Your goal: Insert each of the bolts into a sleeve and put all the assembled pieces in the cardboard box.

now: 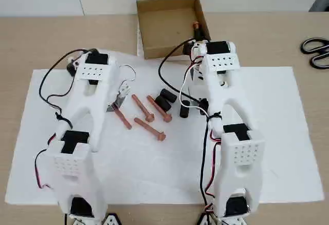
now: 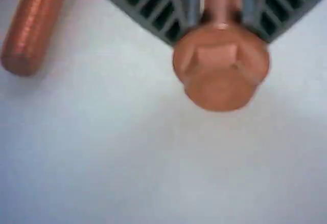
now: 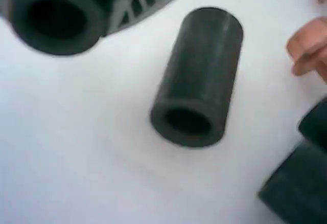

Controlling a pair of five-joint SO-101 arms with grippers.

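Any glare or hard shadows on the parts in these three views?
High view: even light, only soft short shadows beside the bolts and sleeves on the white sheet, no glare. Left wrist view: the gripped bolt between the fingers throws a faint shadow on the sheet. Right wrist view: the lying sleeve shows a dull sheen along its side, no hot spot.

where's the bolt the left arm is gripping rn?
High view: the bolt is over the white sheet, just left of the three loose bolts, its shank between the left gripper jaws.
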